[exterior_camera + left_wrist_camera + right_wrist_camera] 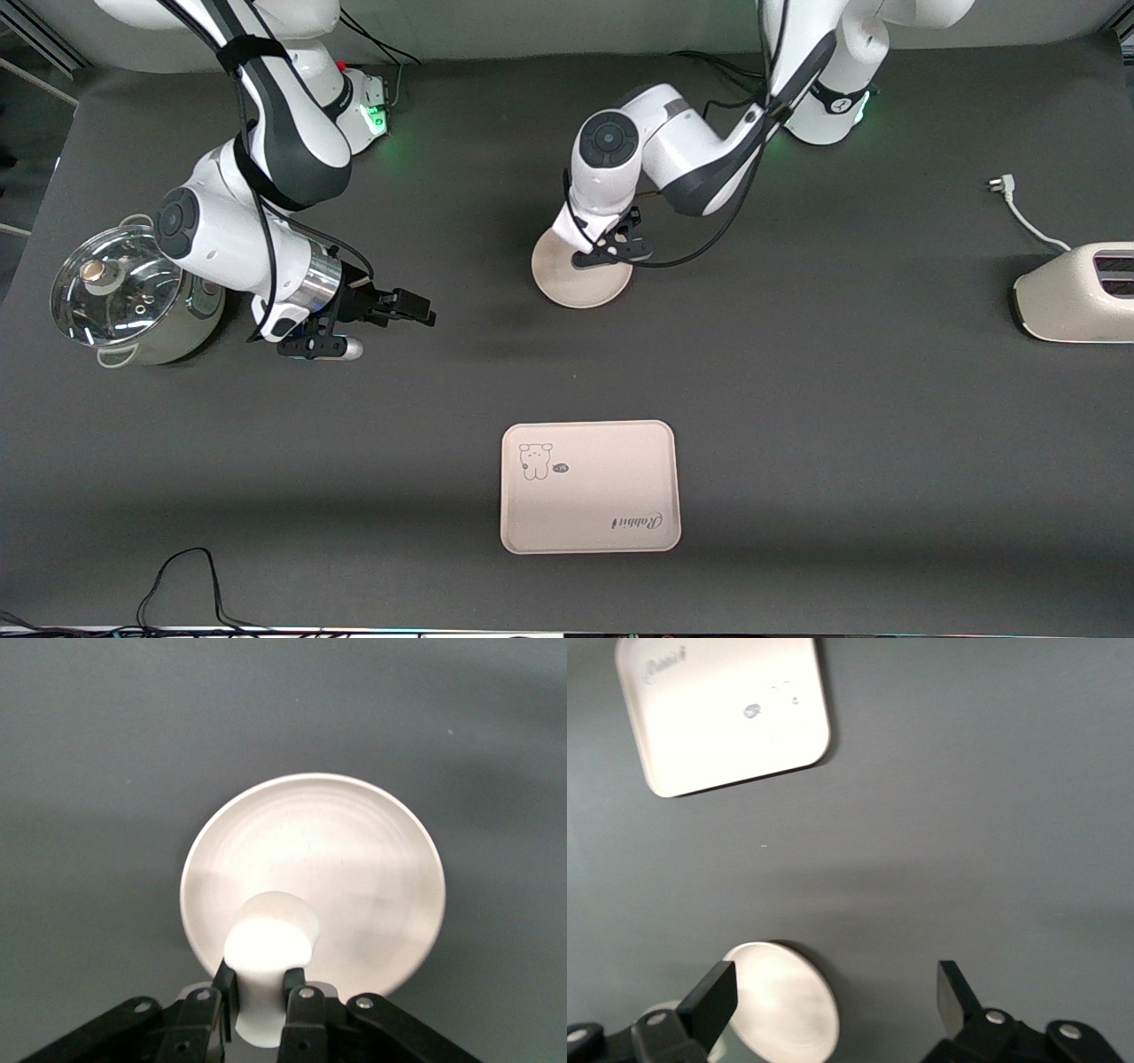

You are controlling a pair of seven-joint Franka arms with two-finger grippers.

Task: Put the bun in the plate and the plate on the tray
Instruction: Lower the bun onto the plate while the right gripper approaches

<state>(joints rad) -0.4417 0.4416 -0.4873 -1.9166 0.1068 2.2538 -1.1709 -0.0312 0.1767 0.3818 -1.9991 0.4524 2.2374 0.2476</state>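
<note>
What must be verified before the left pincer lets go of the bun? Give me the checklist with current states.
1. Bun gripped by left pincer: ok, fingers closed on it.
2. Bun over the plate: ok, hanging roughly above the plate's middle.
3. Plate bare: ok, nothing lies in it.
4. Height above the plate: cannot tell.
5. Right pincer out of the way: ok, open, waiting beside the pot.
6. Tray ready for the plate: ok, nothing on it, nearer the front camera than the plate.
</note>
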